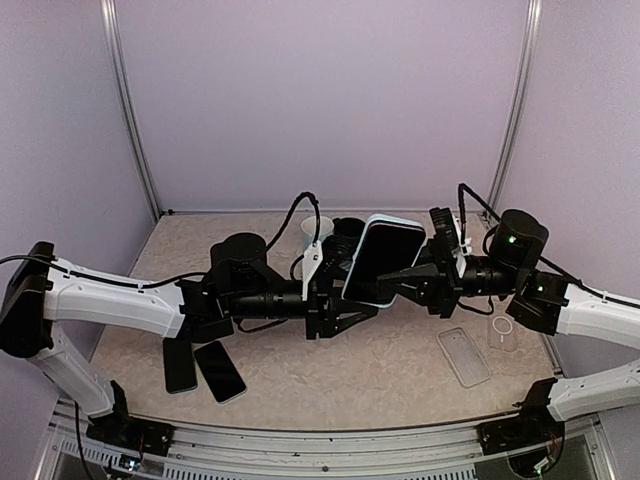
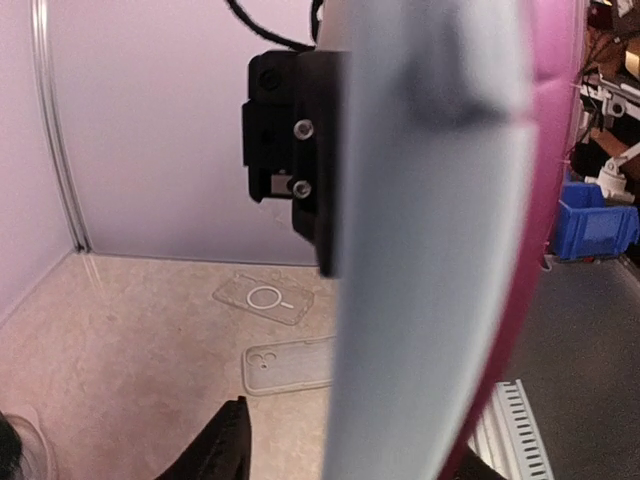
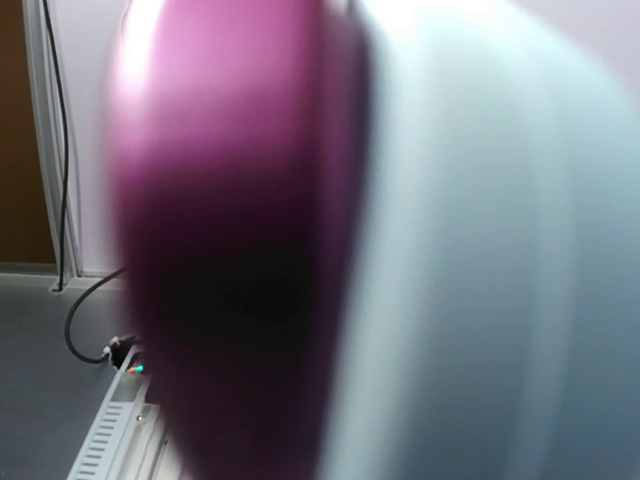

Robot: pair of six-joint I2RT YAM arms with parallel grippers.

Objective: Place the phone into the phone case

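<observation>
The phone (image 1: 385,258) hangs in the air over the middle of the table (image 1: 380,385), screen toward the overhead camera, with the pale-blue phone case (image 1: 393,219) rimming its edges; whether every corner is seated cannot be told. To finish well, the right gripper (image 1: 418,272), pinched on the phone's right edge, should hold steady while the left gripper (image 1: 338,288) presses each corner in turn, squarely, so nothing twists loose. Both arms reach inward, forearms level, wrists facing. The left fingers are about half open
</observation>
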